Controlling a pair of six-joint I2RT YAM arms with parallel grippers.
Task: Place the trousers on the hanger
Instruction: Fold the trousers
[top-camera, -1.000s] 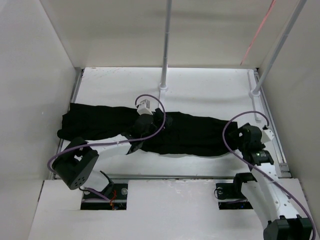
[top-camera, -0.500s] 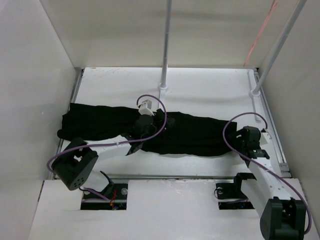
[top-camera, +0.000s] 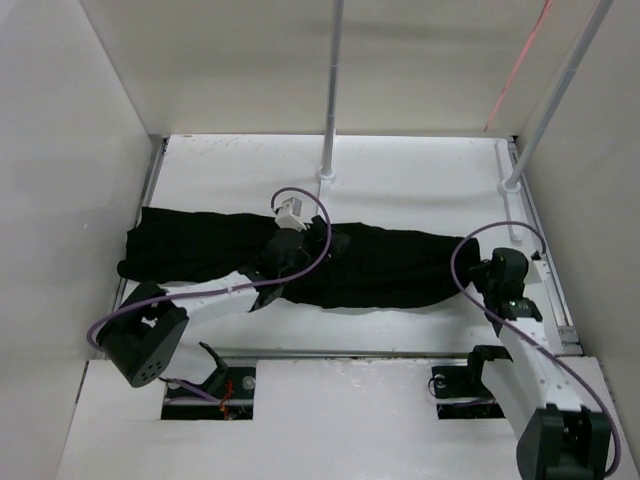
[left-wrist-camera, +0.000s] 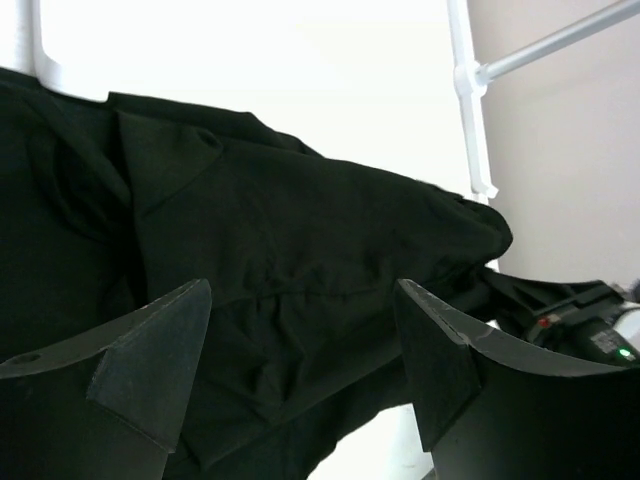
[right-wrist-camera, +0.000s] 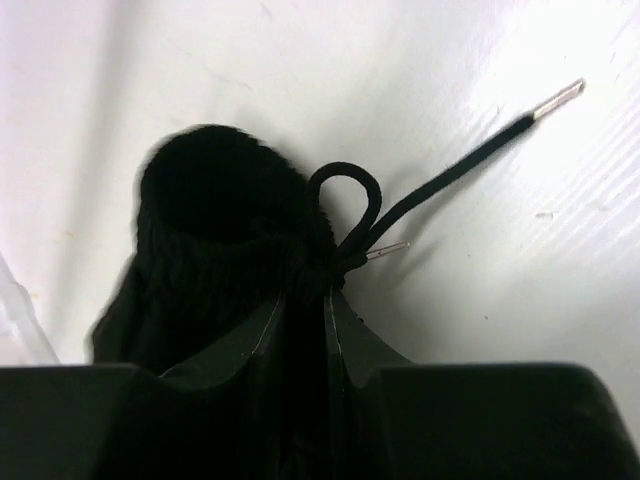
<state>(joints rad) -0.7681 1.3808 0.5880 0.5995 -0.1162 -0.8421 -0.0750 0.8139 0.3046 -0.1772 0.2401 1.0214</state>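
One pair of black trousers (top-camera: 400, 268) lay stretched across the white tabletop (top-camera: 420, 175), running from near its left edge almost to its right edge. They lay mostly flat but creased, with folds bunched around the middle. The cloth was plain, matte and so dark that seams were hard to pick out. At the right-hand end the fabric was gathered into a rounded, ribbed bunch, and a black drawstring (right-wrist-camera: 450, 172) came out of it. One loop stood just above the bunch, one strand ran off over the tabletop to a shiny metal tip, and a second metal tip showed just beside the loop.

The right end effector (right-wrist-camera: 305, 330) was clamped on the trousers at that end, its two fingers drawn nearly together with a pinch of black cloth between them, just below the drawstring loop. The left end effector (left-wrist-camera: 300, 340) sat over the middle of the trousers with its fingers well apart, gripping nothing. Whether its tips touched the cloth could not be told.

The hanger (top-camera: 516, 65) was probably the thin pink-orange line slanting at the upper right of the overhead view, beside the right-hand one of two white poles (top-camera: 332, 90) and well apart from the trousers.
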